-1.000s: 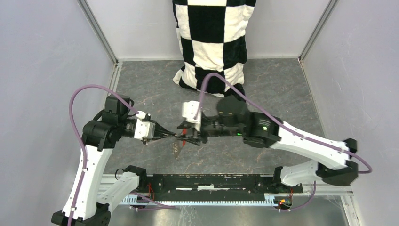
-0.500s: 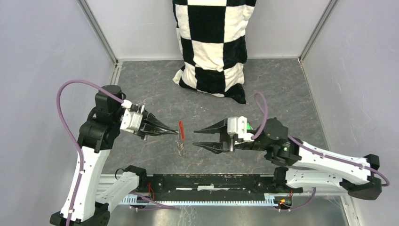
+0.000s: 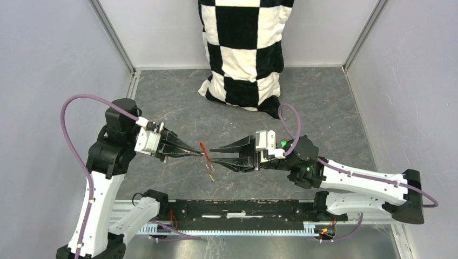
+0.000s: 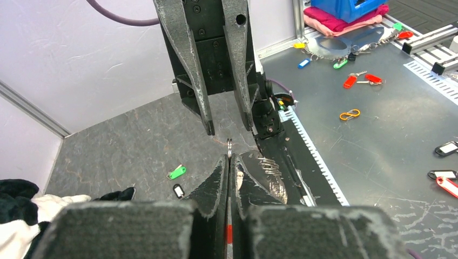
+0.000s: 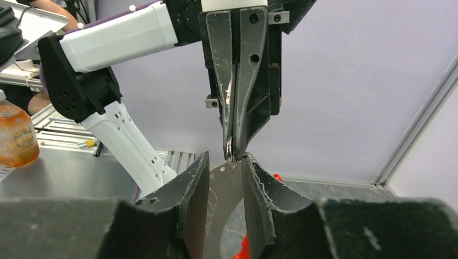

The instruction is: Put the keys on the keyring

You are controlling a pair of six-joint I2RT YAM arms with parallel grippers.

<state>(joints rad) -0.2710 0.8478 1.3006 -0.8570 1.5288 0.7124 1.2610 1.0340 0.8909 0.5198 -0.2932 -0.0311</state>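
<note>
Two grippers meet tip to tip above the middle of the dark grey, stone-patterned table [image 3: 324, 102]. The left gripper [image 3: 199, 153] is clamped, its fingers pressed together on the thin silvery metal keyring [image 5: 230, 152]. We see the ring edge-on, poking out just past the fingertips and held clear of the table. The elongated red plastic tag [image 3: 203, 148] of the keyring shows at the left gripper's tip in the overhead view, and a sliver of red appears between the pinched fingers in the left wrist view.

The right gripper [image 3: 210, 155] faces it with its fingers spread and holds nothing. The ring sits in line with the gap, just in front of the fingertips, and we cannot tell whether either finger touches it.

Neither key is on the ring. The small metal key with a bright green plastic tag [image 4: 176, 172] and the small metal key with a black plastic tag [image 4: 178, 190] lie flat on the table. They are near each other but not touching, well apart from both grippers, and close to the edge of the black-and-white checkered cloth [image 3: 243, 48] at the far side.
</note>
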